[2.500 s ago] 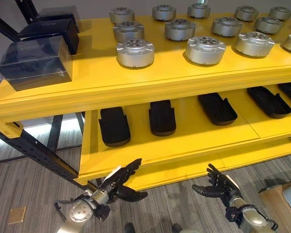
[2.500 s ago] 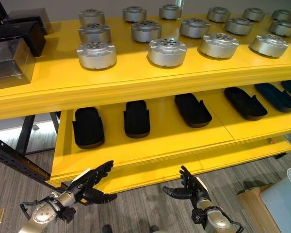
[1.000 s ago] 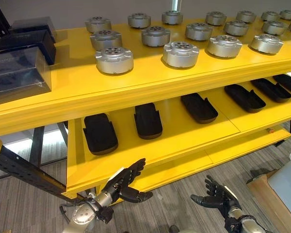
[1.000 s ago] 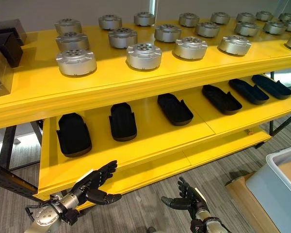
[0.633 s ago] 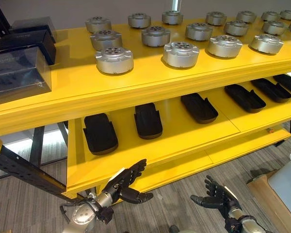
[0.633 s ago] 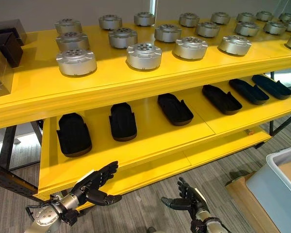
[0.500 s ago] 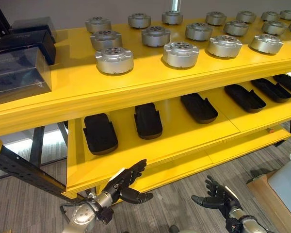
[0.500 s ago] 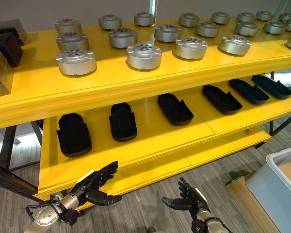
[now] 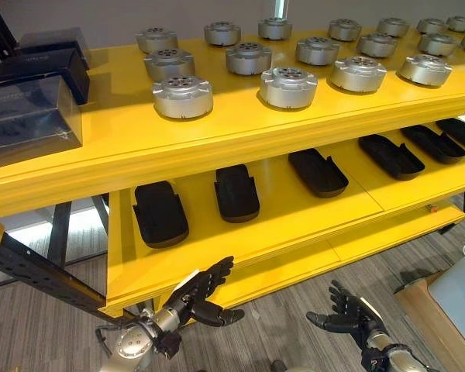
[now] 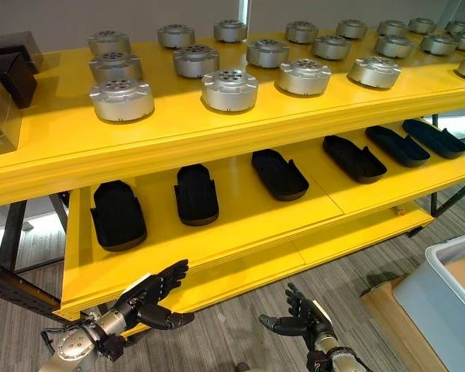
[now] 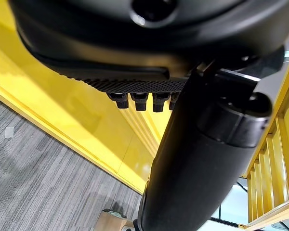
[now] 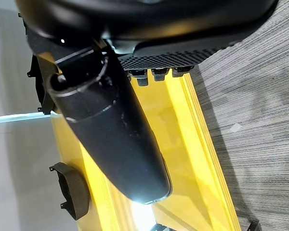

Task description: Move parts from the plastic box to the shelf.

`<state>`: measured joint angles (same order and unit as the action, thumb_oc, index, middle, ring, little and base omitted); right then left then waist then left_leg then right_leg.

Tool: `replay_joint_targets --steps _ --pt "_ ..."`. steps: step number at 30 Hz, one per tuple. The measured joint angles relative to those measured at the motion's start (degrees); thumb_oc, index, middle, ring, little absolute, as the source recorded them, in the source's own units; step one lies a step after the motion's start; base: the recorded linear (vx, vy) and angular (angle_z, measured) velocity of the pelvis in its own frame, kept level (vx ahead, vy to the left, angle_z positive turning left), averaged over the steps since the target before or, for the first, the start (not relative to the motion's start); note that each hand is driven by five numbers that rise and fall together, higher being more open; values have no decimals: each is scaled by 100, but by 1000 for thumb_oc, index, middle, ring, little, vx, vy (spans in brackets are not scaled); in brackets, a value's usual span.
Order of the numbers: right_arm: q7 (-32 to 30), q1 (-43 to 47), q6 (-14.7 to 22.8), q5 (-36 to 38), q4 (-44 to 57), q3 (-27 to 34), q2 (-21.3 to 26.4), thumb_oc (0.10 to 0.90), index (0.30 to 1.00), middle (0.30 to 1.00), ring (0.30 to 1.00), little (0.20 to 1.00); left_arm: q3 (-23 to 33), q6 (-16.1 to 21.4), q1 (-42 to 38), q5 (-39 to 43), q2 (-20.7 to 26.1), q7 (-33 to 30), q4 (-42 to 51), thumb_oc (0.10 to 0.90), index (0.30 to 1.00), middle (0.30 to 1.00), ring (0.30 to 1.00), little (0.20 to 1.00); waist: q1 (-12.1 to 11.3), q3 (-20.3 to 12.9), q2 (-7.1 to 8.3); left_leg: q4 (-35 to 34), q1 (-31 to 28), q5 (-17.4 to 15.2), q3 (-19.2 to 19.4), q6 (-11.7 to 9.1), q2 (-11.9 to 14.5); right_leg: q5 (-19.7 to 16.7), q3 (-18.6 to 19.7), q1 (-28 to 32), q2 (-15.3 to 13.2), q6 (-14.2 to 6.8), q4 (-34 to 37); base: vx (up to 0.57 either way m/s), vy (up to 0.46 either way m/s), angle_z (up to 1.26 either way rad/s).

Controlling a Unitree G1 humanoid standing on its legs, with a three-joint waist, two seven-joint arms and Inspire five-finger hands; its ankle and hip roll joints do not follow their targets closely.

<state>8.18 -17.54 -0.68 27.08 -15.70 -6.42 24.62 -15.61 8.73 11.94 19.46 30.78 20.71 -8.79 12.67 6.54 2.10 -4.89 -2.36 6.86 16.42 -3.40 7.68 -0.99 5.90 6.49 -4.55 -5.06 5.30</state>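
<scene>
Since the first frame your camera has swung right, so the box (image 10: 449, 298) now shows at the right edge; over the last second both hands have stayed put. Your left hand (image 9: 195, 291) hangs low in front of the shelf (image 9: 240, 136), fingers straight and spread, thumb out, holding nothing. Its fingertips reach up to just below the near edge of the lower deck, apart from it. Your right hand (image 9: 347, 315) sits lower and to the right over the grey floor (image 9: 279, 325), fingers loosely spread and empty, well clear of the shelf's near edge. Between the two hands you have an open strip of floor.

Silver parts (image 9: 183, 95) stand in three rows on the top deck, running from near left to far right. The near row sits back from the front lip, leaving a bare yellow band along that edge. At the far left of the top deck, dark cases (image 9: 31, 112) stand stacked back toward the wall. On the lower deck, black trays (image 9: 161, 213) lie in a row with gaps of bare yellow between them, each set back from the near edge.

The box stands on the floor to your right, near the lower corner, beside a brown carton (image 9: 426, 298). You cannot tell from here what the box holds.
</scene>
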Motion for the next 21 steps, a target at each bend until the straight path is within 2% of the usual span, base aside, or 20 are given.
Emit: replay_joint_targets --steps 21 --pt "15 -5 0 0 6 -1 70 900 1000 1000 1000 1000 0 -3 31 1 2 -7 4 900 1000 1000 1000 1000 -15 0 0 0 -21 -11 29 -6 8 1 19 4 3 -1 1 0 0 0"
